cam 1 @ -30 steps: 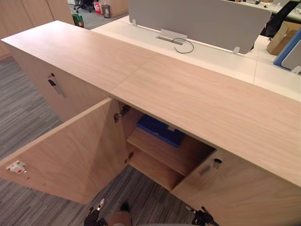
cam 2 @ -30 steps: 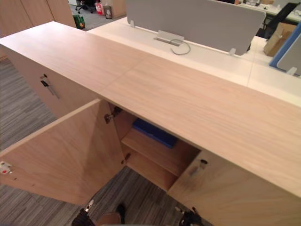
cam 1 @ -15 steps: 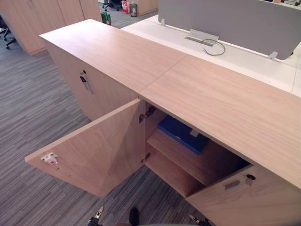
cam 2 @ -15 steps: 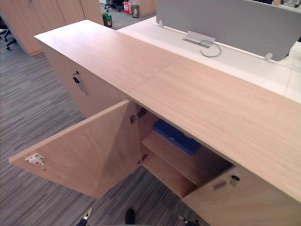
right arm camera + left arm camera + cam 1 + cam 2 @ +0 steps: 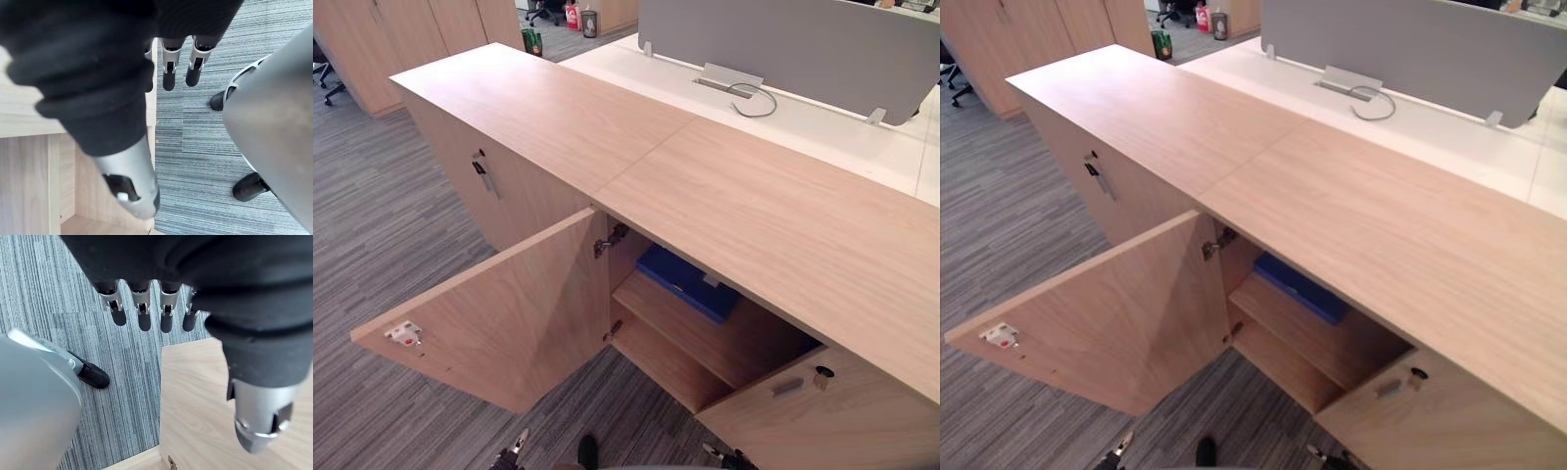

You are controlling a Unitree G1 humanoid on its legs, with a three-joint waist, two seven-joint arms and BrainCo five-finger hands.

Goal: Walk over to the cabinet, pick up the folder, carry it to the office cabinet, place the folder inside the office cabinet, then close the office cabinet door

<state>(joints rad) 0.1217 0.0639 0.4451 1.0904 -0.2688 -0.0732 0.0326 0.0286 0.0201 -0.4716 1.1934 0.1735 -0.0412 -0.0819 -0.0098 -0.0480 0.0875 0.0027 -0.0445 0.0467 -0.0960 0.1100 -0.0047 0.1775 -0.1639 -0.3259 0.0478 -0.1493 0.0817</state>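
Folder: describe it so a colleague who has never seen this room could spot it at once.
Start at the long pale-wood cabinet that runs along the white desk. Below its top, one door stands wide open; look in at the upper shelf behind it. The folder lies flat on that shelf, the one dark blue thing among bare wood.

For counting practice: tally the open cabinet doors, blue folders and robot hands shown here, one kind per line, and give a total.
Open doors: 1 (left door)
Blue folder: 1
Hands: 2 (left hand, right hand)
Total: 4
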